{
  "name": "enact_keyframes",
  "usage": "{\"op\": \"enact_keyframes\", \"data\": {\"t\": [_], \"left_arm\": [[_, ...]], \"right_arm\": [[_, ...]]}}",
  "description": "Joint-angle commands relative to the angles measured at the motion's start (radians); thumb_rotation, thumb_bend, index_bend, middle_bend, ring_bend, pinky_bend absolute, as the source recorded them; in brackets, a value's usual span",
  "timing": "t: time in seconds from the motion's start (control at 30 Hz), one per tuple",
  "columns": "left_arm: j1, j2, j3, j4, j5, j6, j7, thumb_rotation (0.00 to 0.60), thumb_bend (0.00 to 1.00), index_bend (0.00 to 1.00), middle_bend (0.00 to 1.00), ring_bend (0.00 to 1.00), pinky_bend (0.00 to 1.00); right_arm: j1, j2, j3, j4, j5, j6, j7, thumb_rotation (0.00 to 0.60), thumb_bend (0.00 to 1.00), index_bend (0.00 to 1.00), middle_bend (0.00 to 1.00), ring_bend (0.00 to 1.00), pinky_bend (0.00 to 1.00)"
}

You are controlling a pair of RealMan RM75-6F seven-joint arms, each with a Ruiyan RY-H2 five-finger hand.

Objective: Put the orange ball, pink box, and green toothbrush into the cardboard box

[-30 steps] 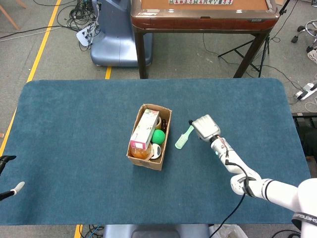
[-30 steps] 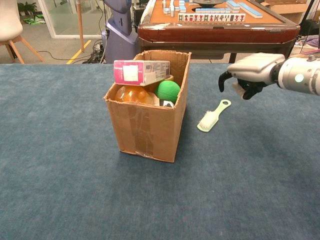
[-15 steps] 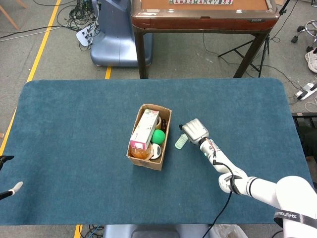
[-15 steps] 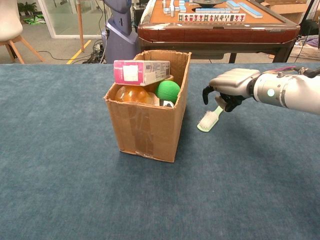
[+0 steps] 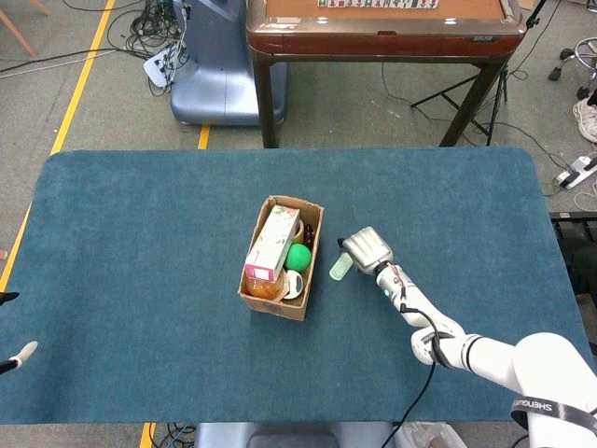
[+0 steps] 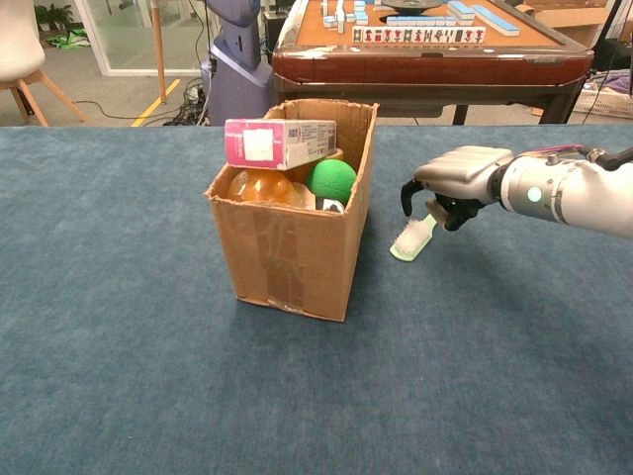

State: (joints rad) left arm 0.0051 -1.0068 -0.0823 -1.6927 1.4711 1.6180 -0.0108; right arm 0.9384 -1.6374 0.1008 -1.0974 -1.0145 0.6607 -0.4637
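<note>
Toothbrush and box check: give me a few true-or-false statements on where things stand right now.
1. The green toothbrush lies on the table outside the cardboard box. True.
2. The right hand is above the toothbrush's handle end. True.
3. The pink box lies on the table beside the toothbrush. False: it rests across the top of the cardboard box.
4. The cardboard box is tipped on its side. False: it stands upright, open at the top.
5. The orange ball is in the cardboard box. True.

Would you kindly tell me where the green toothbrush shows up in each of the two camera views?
Head view: the green toothbrush lies just right of centre, on the table beside the cardboard box, its handle under the right hand.
Chest view: it lies right of centre, its bristle head pointing toward the box.
Shared landmark: the cardboard box, immediately left of it in both.
</note>
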Motion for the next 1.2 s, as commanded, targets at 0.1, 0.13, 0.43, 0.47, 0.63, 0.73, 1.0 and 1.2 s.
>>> {"op": "enact_keyframes", "data": {"t": [0.1,0.13,0.43,0.47,0.63,0.73,1.0,1.2], "left_arm": [[0.0,0.001,0.0,0.0,0.001,0.0,-0.002,0.6,0.11,0.26,0.28,0.26,0.42],[0.001,0.001,0.0,0.001,0.002,0.0,-0.001,0.6,0.11,0.26,0.28,0.26,0.42],[0.003,0.003,-0.001,0.0,0.002,0.003,-0.003,0.6,0.11,0.26,0.28,0.26,0.42],[0.003,0.003,-0.001,0.0,0.002,0.003,-0.004,0.6,0.11,0.26,0.28,0.26,0.42],[0.003,0.004,-0.002,-0.001,0.003,0.004,-0.004,0.6,0.11,0.26,0.28,0.26,0.42],[0.003,0.004,-0.002,-0.002,0.001,0.003,-0.003,0.6,0.11,0.26,0.28,0.26,0.42],[0.002,0.004,-0.002,-0.002,-0.001,-0.002,-0.001,0.6,0.11,0.26,0.28,0.26,0.42],[0.002,0.004,-0.003,-0.001,-0.003,-0.004,0.001,0.6,0.11,0.26,0.28,0.26,0.42]], "right_arm": [[-0.002,-0.003,-0.005,0.006,-0.005,-0.002,0.006,0.6,1.0,0.31,1.0,1.0,1.0],[-0.003,-0.003,-0.005,0.007,-0.006,-0.002,0.007,0.6,1.0,0.31,1.0,1.0,1.0],[-0.005,-0.005,-0.008,0.012,-0.011,-0.004,0.012,0.6,1.0,0.31,1.0,1.0,1.0],[-0.006,-0.005,-0.01,0.012,-0.012,-0.004,0.012,0.6,1.0,0.31,1.0,1.0,1.0],[-0.012,-0.002,-0.018,0.008,-0.013,-0.004,0.01,0.6,1.0,0.31,1.0,1.0,1.0],[-0.017,0.001,-0.023,0.005,-0.012,-0.004,0.009,0.6,1.0,0.31,1.0,1.0,1.0],[-0.035,0.026,-0.034,-0.024,-0.017,0.01,0.008,0.6,1.0,0.31,1.0,1.0,1.0],[-0.052,0.062,-0.05,-0.069,-0.007,0.02,-0.011,0.6,1.0,0.31,1.0,1.0,1.0]]}}
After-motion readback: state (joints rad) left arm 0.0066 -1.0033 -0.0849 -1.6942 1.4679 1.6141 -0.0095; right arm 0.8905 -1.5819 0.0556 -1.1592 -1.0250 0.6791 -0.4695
